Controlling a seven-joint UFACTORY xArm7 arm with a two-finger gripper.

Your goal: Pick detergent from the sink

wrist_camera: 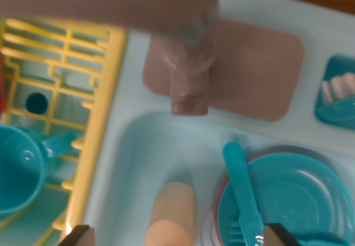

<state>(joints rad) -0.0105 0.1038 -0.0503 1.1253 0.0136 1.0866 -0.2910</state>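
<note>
Detergent (172, 215): peach-beige rounded bottle, standing in sink (138, 157).

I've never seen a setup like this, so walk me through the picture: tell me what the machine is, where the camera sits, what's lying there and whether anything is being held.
The machine is a single robot arm, and the picture comes from a camera on its wrist, looking down past its gripper. Only the two dark fingertips show at the bottom edge. They stand apart, so the gripper is open and holds nothing.

Below is a toy kitchen sink, pale blue. The mauve faucet rises over the basin from its mauve base. In the basin are a peach-coloured bottle, probably the detergent to be picked, and a teal plate with a teal fork resting on it.

On the wrist view's left is a yellow dish rack with a teal cup. On the right edge sits a small teal holder; its contents are too blurred to name.
</note>
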